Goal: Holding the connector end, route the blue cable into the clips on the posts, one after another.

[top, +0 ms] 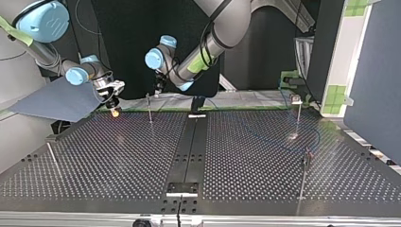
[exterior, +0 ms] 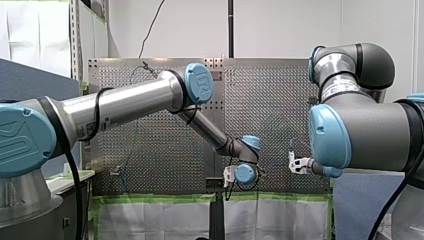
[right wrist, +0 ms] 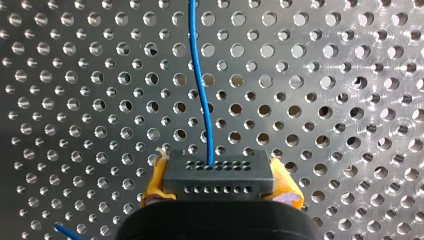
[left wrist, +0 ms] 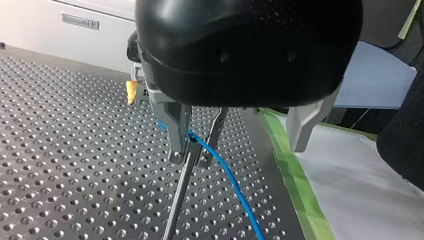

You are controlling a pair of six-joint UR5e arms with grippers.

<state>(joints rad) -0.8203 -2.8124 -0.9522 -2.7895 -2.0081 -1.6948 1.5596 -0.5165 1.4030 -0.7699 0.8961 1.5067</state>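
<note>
Edging perf. table (left wrist: 75, 150) w/ blue cable (left wrist: 233, 185): green tape (left wrist: 295, 175).

blue cable (right wrist: 200, 90), dark connector (right wrist: 218, 176), yellow pads (right wrist: 154, 184)

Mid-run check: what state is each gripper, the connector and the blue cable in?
Connector: clamped between yellow pads.
Right gripper: shut on it.
Left gripper: at the top of a post, grip unclear.
Blue cable: plugged in, crosses that post's top; clip seating unclear.
</note>
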